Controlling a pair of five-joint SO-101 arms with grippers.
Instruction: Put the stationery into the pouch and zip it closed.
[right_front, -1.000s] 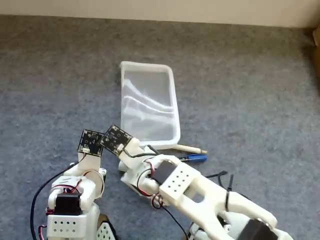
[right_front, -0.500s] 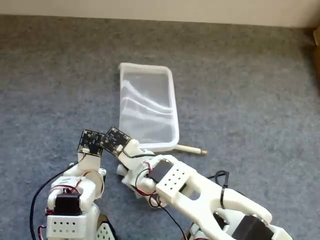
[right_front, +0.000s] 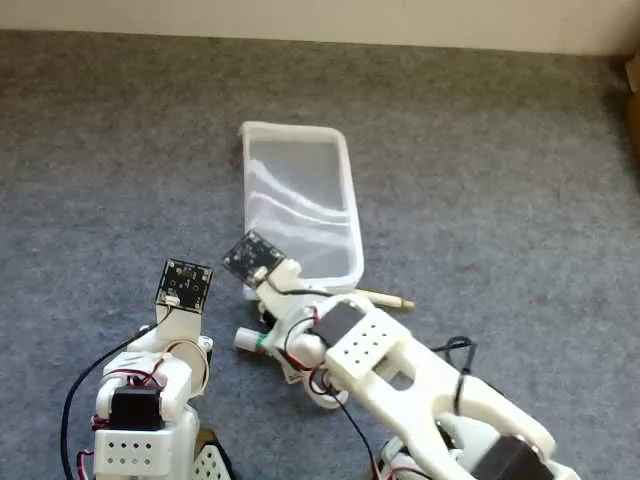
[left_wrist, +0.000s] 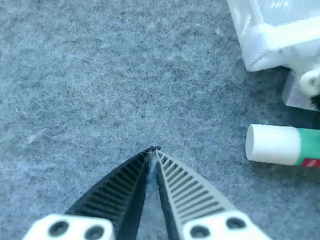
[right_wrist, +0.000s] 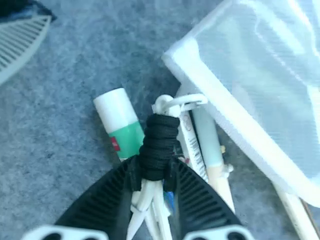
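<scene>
Over on the left, the left claw (left_wrist: 152, 150) hangs low above the grey counter (right_front: 500, 200), its two fingers pressed together with nothing between them. Idle, by the look of it.

Just beside it lies the glue stick (left_wrist: 282, 145), white cap and green label, flat on the counter and outside the pouch.

Now the right claw (right_wrist: 154, 167), and here's the action: it's pinching a black-wrapped bundle (right_wrist: 159, 137), with white cable loops under the wrapping and a flash of blue from a pen lying behind. It holds that right at the near end of the pouch (right_front: 351, 200), just above the glue stick.

The pouch itself lies flat, pale and see-through, and I can't make out anything inside it. Whether the zip is open I can't tell from here.

Further right, a pencil (right_front: 383, 298) rests on the counter by the pouch's near corner.

So, early days I'd say: nothing visibly in, the bundle poised to go, then glue stick, pencil, and the zip all left to do.
</scene>
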